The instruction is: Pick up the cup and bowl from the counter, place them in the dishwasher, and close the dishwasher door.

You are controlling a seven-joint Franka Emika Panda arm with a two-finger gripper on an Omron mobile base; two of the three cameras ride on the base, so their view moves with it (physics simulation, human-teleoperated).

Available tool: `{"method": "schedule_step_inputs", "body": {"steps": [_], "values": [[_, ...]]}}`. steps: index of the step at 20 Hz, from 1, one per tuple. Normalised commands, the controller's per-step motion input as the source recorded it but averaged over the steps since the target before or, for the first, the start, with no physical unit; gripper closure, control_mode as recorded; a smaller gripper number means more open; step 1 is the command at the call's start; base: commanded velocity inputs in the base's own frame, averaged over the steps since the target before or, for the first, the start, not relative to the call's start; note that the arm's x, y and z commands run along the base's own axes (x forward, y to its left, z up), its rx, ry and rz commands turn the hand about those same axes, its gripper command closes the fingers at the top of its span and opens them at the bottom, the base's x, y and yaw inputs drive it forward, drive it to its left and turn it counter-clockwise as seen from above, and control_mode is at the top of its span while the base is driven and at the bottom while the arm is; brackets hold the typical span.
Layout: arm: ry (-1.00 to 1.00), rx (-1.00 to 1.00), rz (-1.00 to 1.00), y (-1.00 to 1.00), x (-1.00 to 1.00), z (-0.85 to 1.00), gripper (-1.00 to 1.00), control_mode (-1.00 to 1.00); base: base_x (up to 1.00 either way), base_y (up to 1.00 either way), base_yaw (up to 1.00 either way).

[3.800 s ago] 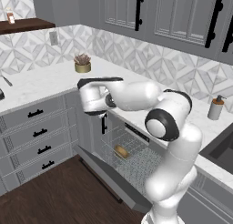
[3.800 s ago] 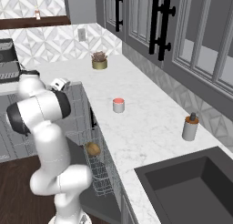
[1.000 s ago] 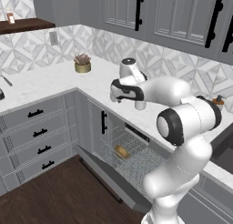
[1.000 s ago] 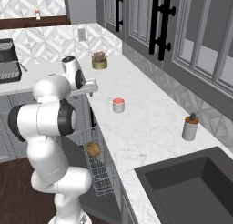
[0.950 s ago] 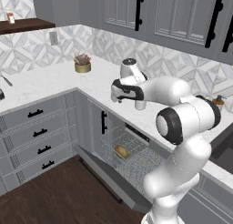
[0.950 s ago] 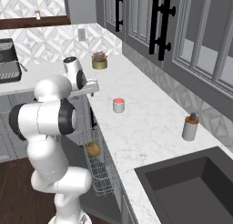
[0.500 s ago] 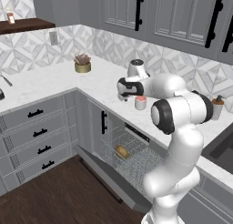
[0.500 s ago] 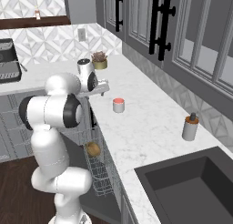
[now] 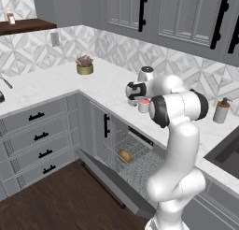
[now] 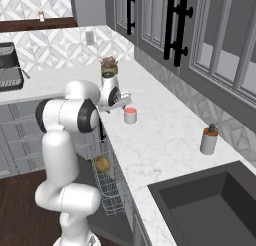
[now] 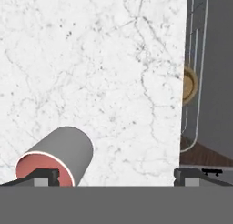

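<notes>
- Below the counter's front edge I see the dishwasher (image 9: 135,159) standing open, its wire rack (image 10: 107,187) pulled out; the bowl (image 9: 124,155) sits in that rack, a small, shallow, golden-brown, wood-like dish. In the hand view its rim (image 11: 189,85) peeks past the counter's edge.
- From both base views, the dishwasher door (image 9: 109,182) is a flat grey panel, hinged at the bottom and lying folded down toward the dark wood floor (image 9: 51,201).
- On the counter (image 10: 165,140), a white marble-look slab with faint grey veins, I see the cup (image 10: 130,115) standing upright near the front edge, above the open dishwasher. It is a short white cylinder with a salmon-red inside and nothing in it that I can make out.
- My gripper (image 11: 113,175) hangs over the counter with its two dark fingertips (image 11: 45,175) spread wide and nothing between them. The cup (image 11: 57,157) lies at the lower left of the hand view, by one tip; I cannot tell whether it touches.
- Farther along the counter toward the sink (image 10: 210,205), a dark recessed basin, stands a grey soap bottle (image 10: 208,139) with a brown pump top.
- Toward the back corner of the counter sits a small gold pot (image 9: 84,68) holding a spiky plant.
- Grey drawers (image 9: 37,140) with black bar handles fill the cabinet run left of the dishwasher.
</notes>
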Motion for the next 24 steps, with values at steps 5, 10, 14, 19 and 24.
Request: {"method": "schedule_step_inputs", "body": {"steps": [5,10,14,19,24], "values": [[0.03,0.0,0.06,-0.3,0.51,-0.27,-1.0,-1.0,0.0,0.0,0.0],[0.01,0.0,0.04,-0.17,0.47,-0.17,-1.0,-1.0,0.0,0.0,0.0],[0.0,0.0,0.03,-0.15,0.38,-0.2,-1.0,-1.0,0.0,0.0,0.0],[0.0,0.0,0.0,-0.2,0.07,-0.26,-1.0,-1.0,0.0,0.0,0.0],[0.05,0.0,0.0,-0.02,0.02,-0.35,-1.0,-1.0,0.0,0.0,0.0]]}}
